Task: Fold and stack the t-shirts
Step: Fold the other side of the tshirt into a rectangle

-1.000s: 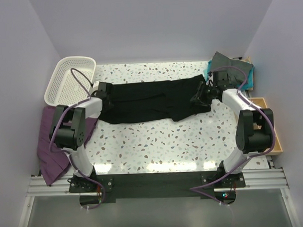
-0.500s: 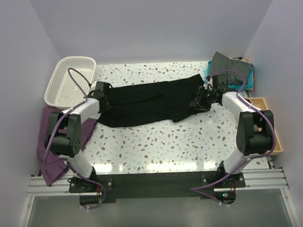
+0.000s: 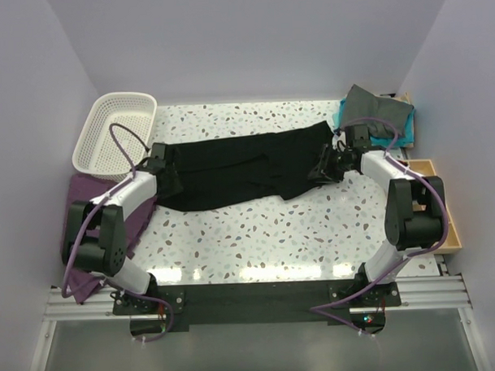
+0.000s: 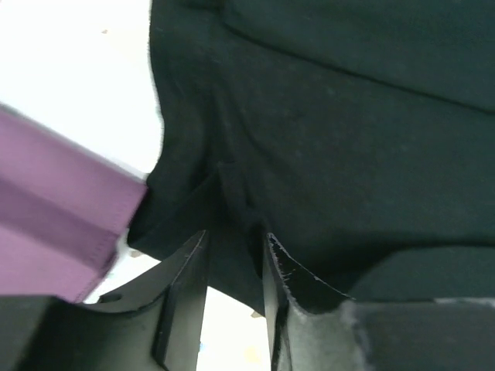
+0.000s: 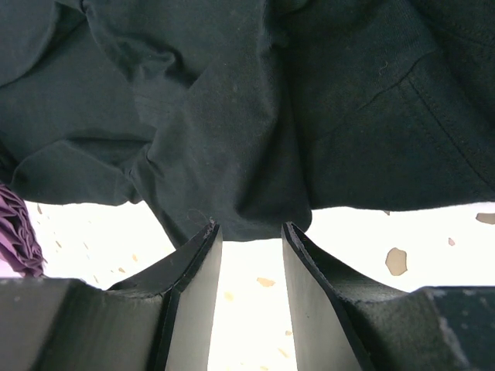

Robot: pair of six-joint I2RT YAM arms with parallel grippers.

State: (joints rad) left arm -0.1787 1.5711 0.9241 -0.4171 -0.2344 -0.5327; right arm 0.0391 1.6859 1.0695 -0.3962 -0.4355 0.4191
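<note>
A black t-shirt (image 3: 247,165) lies stretched in a long, rumpled band across the far half of the table. At its left end my left gripper (image 3: 160,161) stands low, jaws apart, with the black t-shirt (image 4: 348,139) lying beneath the fingertips of the left gripper (image 4: 234,234). My right gripper (image 3: 325,166) is at the shirt's right end. In the wrist view the right gripper (image 5: 250,226) is open, with the hem of the black t-shirt (image 5: 232,116) just at its tips and bare table between the fingers. A dark grey t-shirt (image 3: 376,108) lies on a teal one (image 3: 392,136) at the back right.
A white lattice basket (image 3: 118,98) stands at the back left. A purple cloth (image 3: 85,236) hangs over the table's left edge, and that purple cloth (image 4: 54,224) lies right next to the left fingers. A wooden box (image 3: 440,197) sits on the right side.
My left gripper has slid a little nearer, its arm swinging outward. The shirt's left end has shifted with it. My right gripper has crept slightly nearer.
</note>
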